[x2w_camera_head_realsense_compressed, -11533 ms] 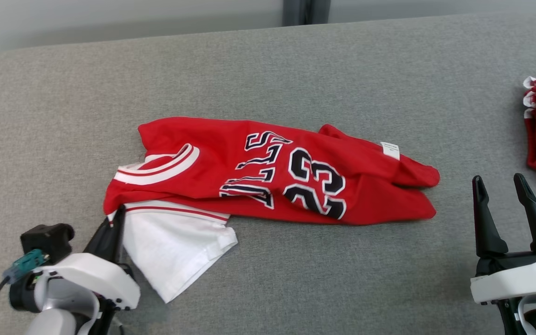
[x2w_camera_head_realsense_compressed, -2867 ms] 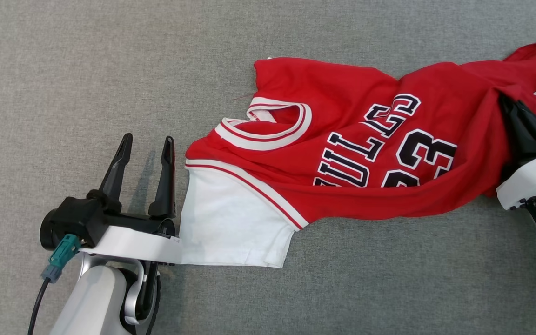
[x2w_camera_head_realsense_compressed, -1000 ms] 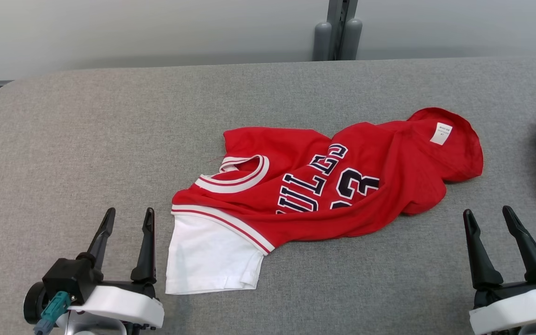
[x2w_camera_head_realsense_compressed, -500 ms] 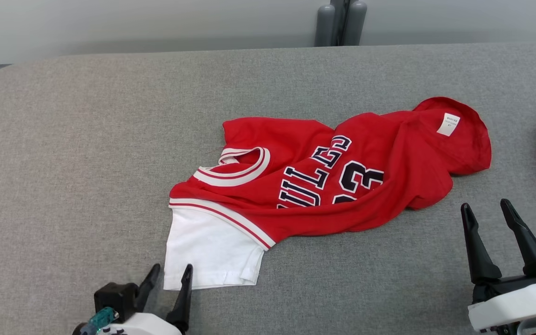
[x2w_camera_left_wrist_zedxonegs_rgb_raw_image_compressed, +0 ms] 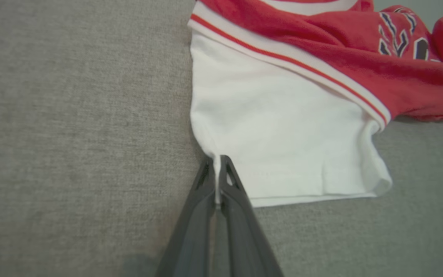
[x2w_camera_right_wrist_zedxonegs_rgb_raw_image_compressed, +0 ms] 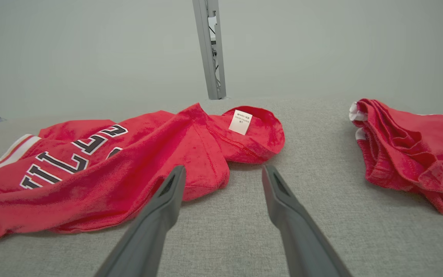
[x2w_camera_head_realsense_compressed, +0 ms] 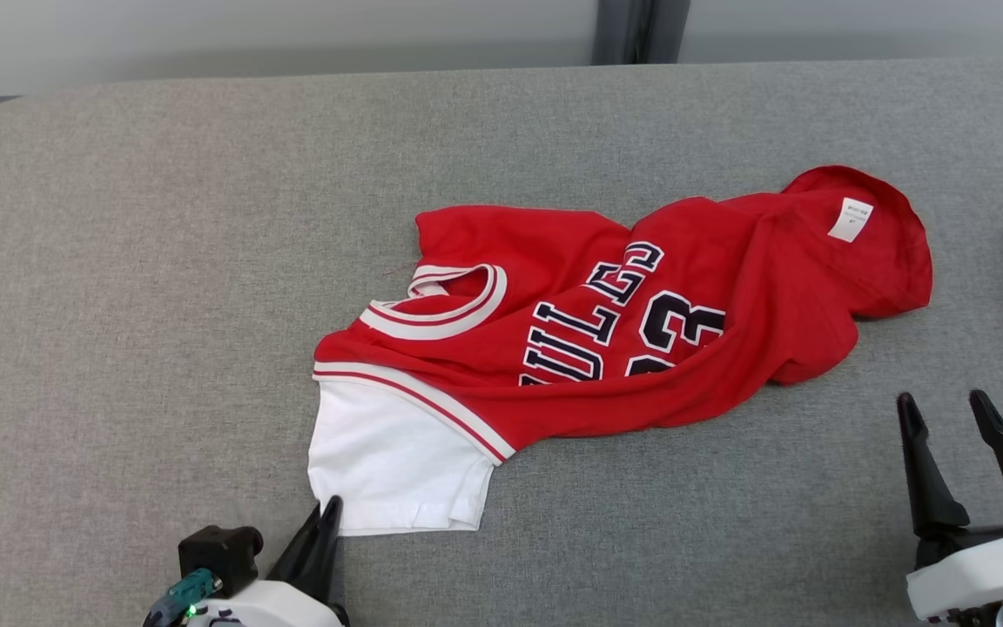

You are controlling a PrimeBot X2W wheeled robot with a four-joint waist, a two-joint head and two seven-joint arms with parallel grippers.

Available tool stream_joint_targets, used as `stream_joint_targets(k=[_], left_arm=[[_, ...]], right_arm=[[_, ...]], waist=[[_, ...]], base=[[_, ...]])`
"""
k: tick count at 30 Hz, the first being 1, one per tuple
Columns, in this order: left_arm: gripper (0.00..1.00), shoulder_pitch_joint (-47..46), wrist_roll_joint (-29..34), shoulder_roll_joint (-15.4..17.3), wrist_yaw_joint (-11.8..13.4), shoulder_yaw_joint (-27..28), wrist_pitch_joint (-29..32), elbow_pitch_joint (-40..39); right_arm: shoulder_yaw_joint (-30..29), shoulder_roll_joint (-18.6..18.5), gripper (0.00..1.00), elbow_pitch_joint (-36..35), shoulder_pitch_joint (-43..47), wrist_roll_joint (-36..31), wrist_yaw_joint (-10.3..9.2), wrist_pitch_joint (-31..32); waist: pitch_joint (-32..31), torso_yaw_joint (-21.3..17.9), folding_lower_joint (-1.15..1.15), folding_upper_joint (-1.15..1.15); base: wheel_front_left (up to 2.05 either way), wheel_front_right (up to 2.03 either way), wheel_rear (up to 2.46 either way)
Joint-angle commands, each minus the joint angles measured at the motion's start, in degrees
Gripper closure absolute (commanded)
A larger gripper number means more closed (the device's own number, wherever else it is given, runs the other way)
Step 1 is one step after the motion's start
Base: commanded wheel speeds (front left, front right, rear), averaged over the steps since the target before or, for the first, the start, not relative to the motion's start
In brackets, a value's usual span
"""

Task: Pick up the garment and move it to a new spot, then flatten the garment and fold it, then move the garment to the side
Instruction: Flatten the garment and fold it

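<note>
The red fabric basketball jersey (x2w_camera_head_realsense_compressed: 728, 305) looks light, limp and quick to crease, so I judge hems and corners the best holds. It lies rumpled on the grey fabric surface (x2w_camera_head_realsense_compressed: 162, 261). The left claw (x2w_camera_left_wrist_zedxonegs_rgb_raw_image_compressed: 216, 159) is clamped on the near hem corner of its white sleeve (x2w_camera_left_wrist_zedxonegs_rgb_raw_image_compressed: 283, 127), and the jersey spreads ahead and to that claw's right. The right claw (x2w_camera_head_realsense_compressed: 944, 402) stands spread and empty, with the jersey's bunched hem near, ahead and to its left.

You seem to be in a test room or lab. You see a wide table (x2w_camera_head_realsense_compressed: 118, 261) covered in grey fabric, a bare pale wall (x2w_camera_right_wrist_zedxonegs_rgb_raw_image_compressed: 90, 46) behind it and a metal post (x2w_camera_right_wrist_zedxonegs_rgb_raw_image_compressed: 208, 50) with cables. A red jersey (x2w_camera_head_realsense_compressed: 780, 296) lies near a second red garment (x2w_camera_right_wrist_zedxonegs_rgb_raw_image_compressed: 410, 154).
</note>
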Motion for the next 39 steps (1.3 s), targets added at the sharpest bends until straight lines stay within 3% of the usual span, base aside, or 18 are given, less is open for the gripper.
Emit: stream_joint_targets(k=[1, 10, 23, 24, 26, 27, 28, 33, 39], left_arm=[[1.00, -1.0, 0.1, 0.6, 0.4, 0.4, 0.2, 0.7], [1.00, -4.0, 0.7, 1.1, 0.3, 0.2, -0.5, 0.5], [1.00, -7.2, 1.1, 1.0, 0.3, -0.5, -1.5, 1.5], [1.00, -7.2, 1.1, 1.0, 0.3, -0.5, -1.6, 1.5], [1.00, -7.4, 1.1, 1.0, 0.4, -0.6, -1.8, 1.6], [1.00, -7.4, 1.1, 1.1, 0.5, -0.6, -2.0, 1.5], [1.00, -7.5, 1.1, 1.1, 0.5, -0.6, -2.3, 1.5], [1.00, -7.7, 1.1, 1.3, 0.9, 0.1, -3.9, 0.7], [1.00, -7.6, 1.5, 2.1, 1.4, 1.4, -6.5, -3.4]], right_arm=[[-0.4, -0.5, 0.00, 0.7, 0.0, 0.4, 0.01, -0.5], [0.2, -4.1, 0.00, 9.9, -6.7, 2.8, 0.01, -2.3], [10.6, -9.1, 0.00, 22.6, -18.5, 6.9, 0.01, -2.0], [11.3, -9.3, 0.15, 23.3, -19.0, 7.3, 0.01, -2.0], [12.8, -9.8, 0.59, 24.7, -19.7, 8.2, 0.01, -1.7], [13.5, -10.1, 0.74, 25.4, -20.0, 8.7, 0.01, -1.8], [14.0, -10.4, 1.00, 26.0, -20.0, 9.2, 0.00, -2.2], [14.4, -11.3, 1.00, 26.6, -19.2, 10.9, -0.01, -4.3], [12.2, -10.6, 1.00, 20.9, -17.0, 11.5, 0.00, -7.9]], waist=[[0.4, 0.2, 0.00, 0.00], [4.0, 0.8, 0.00, 0.00], [7.3, 2.1, 0.00, 0.00], [7.3, 2.1, 0.00, 0.00], [7.4, 2.1, 0.00, 0.00], [7.4, 2.1, 0.00, 0.00], [7.4, 2.2, 0.00, 0.00], [7.1, 2.2, 0.00, 0.00], [6.0, 1.3, 0.00, 0.00]], base=[[0.00, 0.00, 0.00], [0.00, 0.00, 0.00], [0.00, 0.00, 0.00], [0.00, 0.00, 0.00], [0.00, 0.00, 0.00], [0.00, 0.00, 0.00], [0.00, 0.00, 0.00], [0.00, 0.00, 0.00], [0.00, 0.00, 0.00]])
